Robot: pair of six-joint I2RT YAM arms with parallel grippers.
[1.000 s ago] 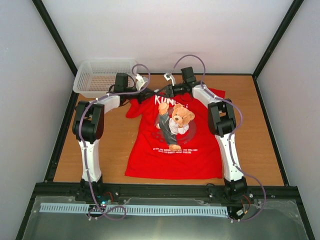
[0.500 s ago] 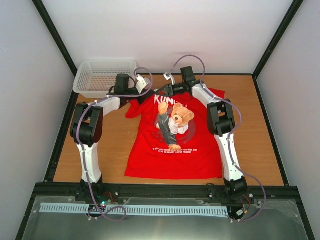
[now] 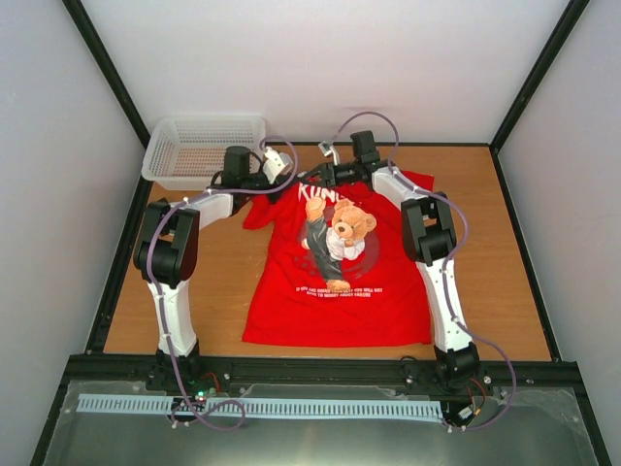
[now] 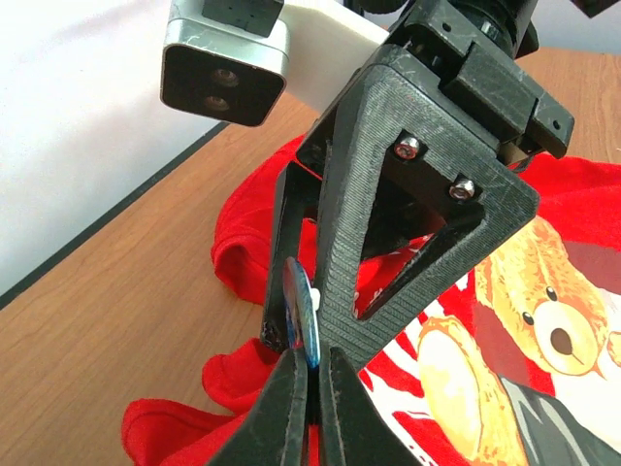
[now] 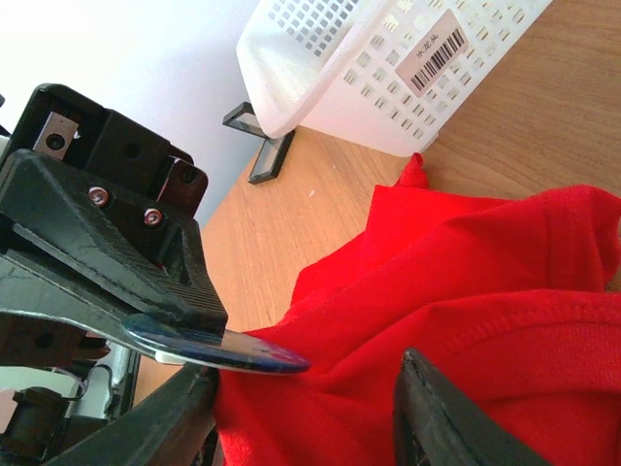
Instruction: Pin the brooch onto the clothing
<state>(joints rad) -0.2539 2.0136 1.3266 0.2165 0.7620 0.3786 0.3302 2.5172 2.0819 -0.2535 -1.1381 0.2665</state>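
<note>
- Far left, back corner: white plastic mesh basket (image 3: 160, 155) with perforated walls and a barcode label on one side. It stands on the brown wood-grain counter (image 3: 223, 291).
- Left fingers (image 4: 279, 417): black, pressed together on the brooch (image 5: 233, 351), which is clamped at their tips.
- Brooch: a thin, flat, glossy dark-blue disc.
  - From the left wrist it shows edge-on, nearly upright, rising out of the fingertips with a slight lean.
  - From the right wrist its long axis runs sideways. The free edge points right, toward a raised red fold and just above it. I cannot tell whether they touch.
- Right fingers (image 5: 432, 427): black angular plastic, standing apart, with soft red knit filling the gap. I cannot tell whether they pinch it. The brooch's free edge reaches over that gap.
- Red T-shirt (image 3: 330, 311): spread flat down the middle of the counter, with the collar end bunched up under both sets of fingers. The print has white lettering and a brown teddy bear (image 3: 351, 231).
</note>
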